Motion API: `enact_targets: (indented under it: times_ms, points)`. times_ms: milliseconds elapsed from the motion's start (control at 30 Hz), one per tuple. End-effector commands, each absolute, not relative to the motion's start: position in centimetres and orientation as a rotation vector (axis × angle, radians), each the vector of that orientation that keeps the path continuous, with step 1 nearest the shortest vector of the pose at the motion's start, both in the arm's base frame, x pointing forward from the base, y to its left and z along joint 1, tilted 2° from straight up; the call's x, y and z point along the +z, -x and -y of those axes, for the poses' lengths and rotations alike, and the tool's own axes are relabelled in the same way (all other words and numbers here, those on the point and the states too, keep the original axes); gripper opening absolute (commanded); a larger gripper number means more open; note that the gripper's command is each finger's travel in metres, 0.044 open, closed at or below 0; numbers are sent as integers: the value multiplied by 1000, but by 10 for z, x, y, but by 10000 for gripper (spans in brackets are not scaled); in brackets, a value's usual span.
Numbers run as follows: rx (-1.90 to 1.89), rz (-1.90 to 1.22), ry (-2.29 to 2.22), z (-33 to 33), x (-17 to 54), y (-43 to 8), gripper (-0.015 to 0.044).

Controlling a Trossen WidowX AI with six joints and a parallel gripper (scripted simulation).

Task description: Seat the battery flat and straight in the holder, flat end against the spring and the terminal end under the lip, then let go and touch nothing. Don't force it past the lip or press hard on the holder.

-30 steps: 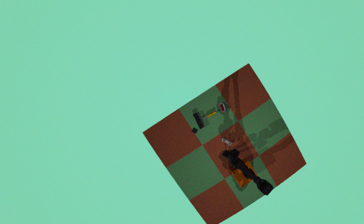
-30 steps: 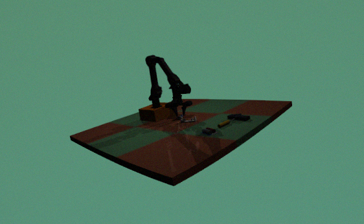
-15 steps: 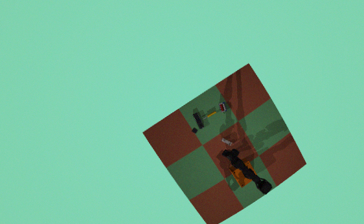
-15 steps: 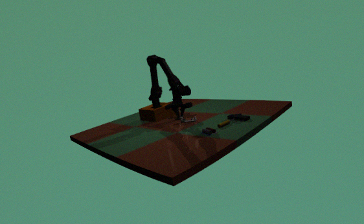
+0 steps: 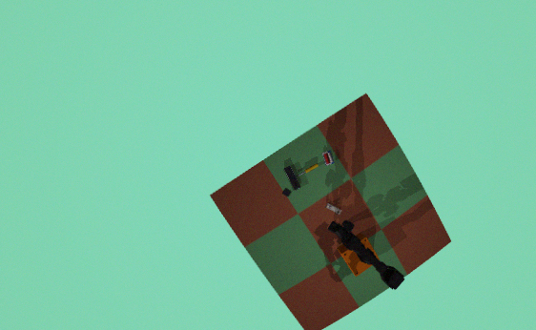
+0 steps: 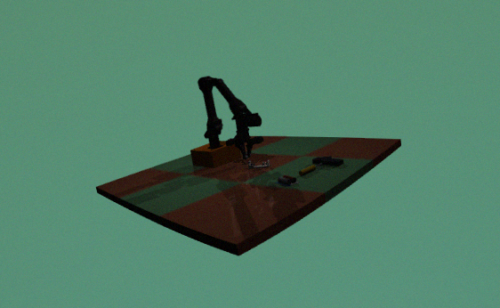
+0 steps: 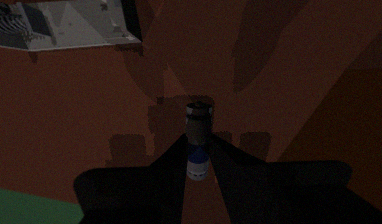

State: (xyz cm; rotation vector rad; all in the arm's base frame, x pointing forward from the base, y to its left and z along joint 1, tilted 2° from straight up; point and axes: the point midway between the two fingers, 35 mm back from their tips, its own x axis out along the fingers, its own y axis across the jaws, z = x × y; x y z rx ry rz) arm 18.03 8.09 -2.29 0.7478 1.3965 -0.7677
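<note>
The battery (image 7: pixel 198 131), grey with a blue band and a pale end, is between the fingertips in the wrist view. My gripper (image 7: pixel 197 137) (image 6: pixel 245 158) is shut on it around its middle. The battery's dark end with a small knob points toward the top of the wrist view. Whether it touches the table cannot be told. The holder (image 5: pixel 334 208) (image 6: pixel 259 166) (image 7: pixel 82 25) is a grey open tray on the table, apart from the battery, at the upper left of the wrist view. A coiled spring (image 7: pixel 8 22) shows at its left end. No battery shows in the visible part of the holder.
Beyond the holder stand a red and white object (image 5: pixel 327 158) (image 6: pixel 286 180), a yellow-handled tool (image 5: pixel 311 168) (image 6: pixel 307 169) and a long black object (image 5: pixel 292 177) (image 6: pixel 327 161). A small black block (image 5: pixel 286 192) lies beside them. The arm's orange base (image 5: pixel 357 268) (image 6: pixel 208 157) is behind the gripper.
</note>
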Motion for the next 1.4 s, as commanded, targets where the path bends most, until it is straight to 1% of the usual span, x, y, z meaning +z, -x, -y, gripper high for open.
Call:
enact_targets:
  times_ms: [0, 200, 467, 733, 1033, 1367]
  points:
    - [-762, -1390, -754, -82, 1, -181, 65]
    - [-791, -1378, -784, -82, 3, -184, 65]
    - [-1113, -1217, -1138, -82, 16, -228, 65]
    - [-1435, -978, -1474, -74, 26, -268, 65]
    - [-1765, -632, -1823, -58, 35, -312, 65]
    - [-1782, -613, -1839, -57, 35, -314, 65]
